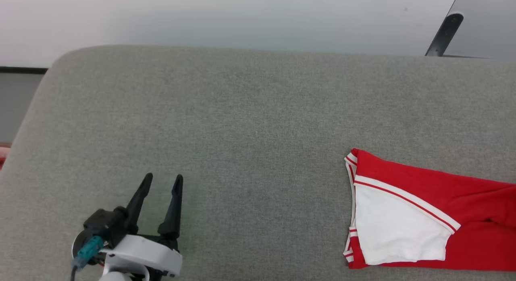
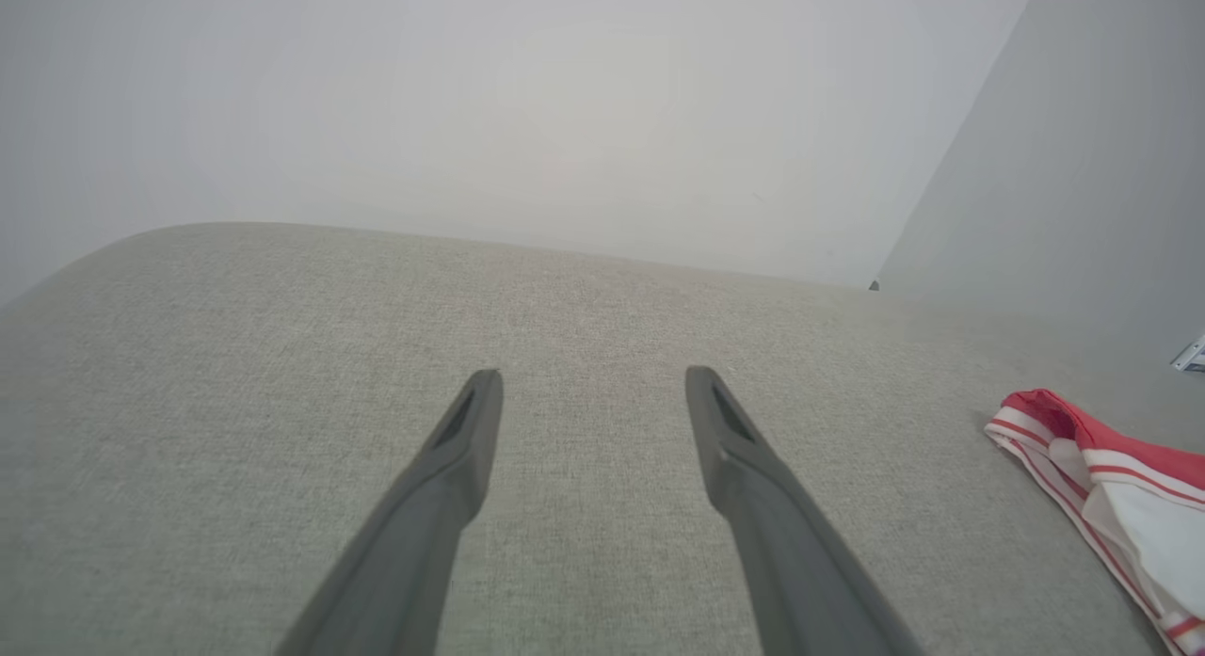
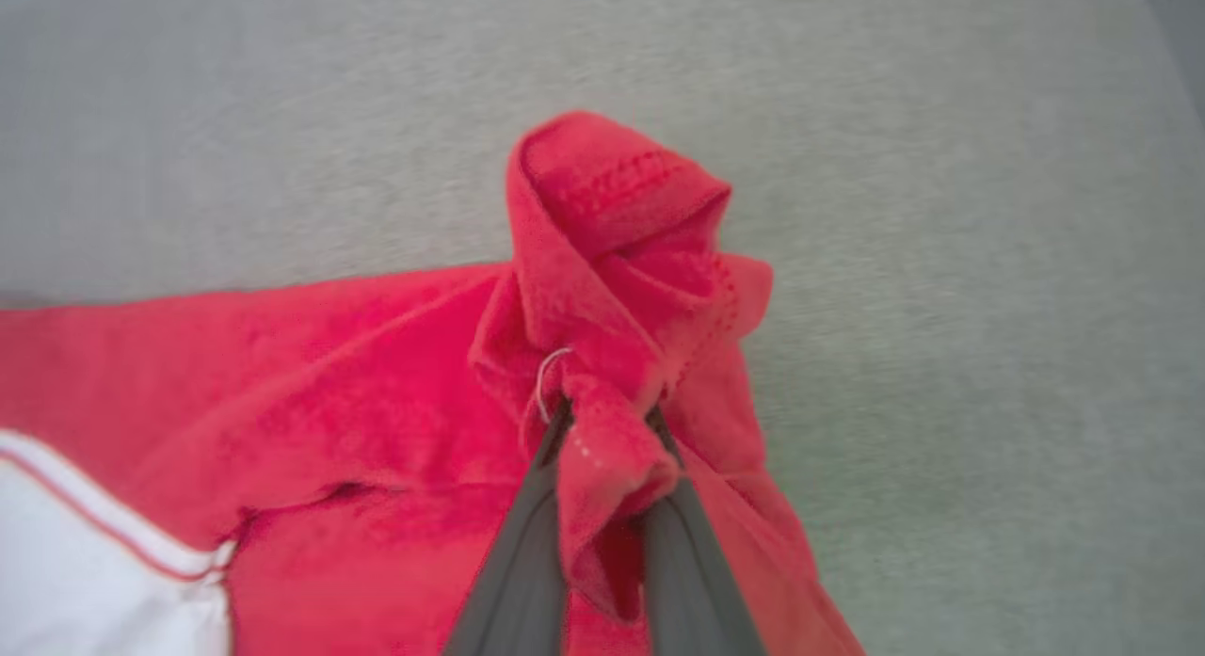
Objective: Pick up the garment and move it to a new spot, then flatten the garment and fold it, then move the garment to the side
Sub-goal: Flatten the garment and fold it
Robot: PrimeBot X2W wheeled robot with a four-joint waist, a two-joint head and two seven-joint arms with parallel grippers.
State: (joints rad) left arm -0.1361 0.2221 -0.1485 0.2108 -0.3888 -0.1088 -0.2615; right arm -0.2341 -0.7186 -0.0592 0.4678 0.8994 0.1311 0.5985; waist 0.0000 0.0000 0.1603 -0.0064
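Crosswise, garment (image 1: 423,180) lengthwise left-to-right.

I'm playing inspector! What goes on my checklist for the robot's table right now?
Surface: grey cloth-covered table, rounded far corner, no stains seen.
Job's things: red-and-white shirt lying at the table's right side, one red edge bunched up and lifted.
Clutter: small red scrap past the table's left edge.
Hands: left hand open and holding nothing, over bare table; right hand shut on the shirt's bunched edge.
Cables: teal plug with a grey cable at the left wrist.
Surroundings: pale wall behind the table; dark metal bar at the far right.
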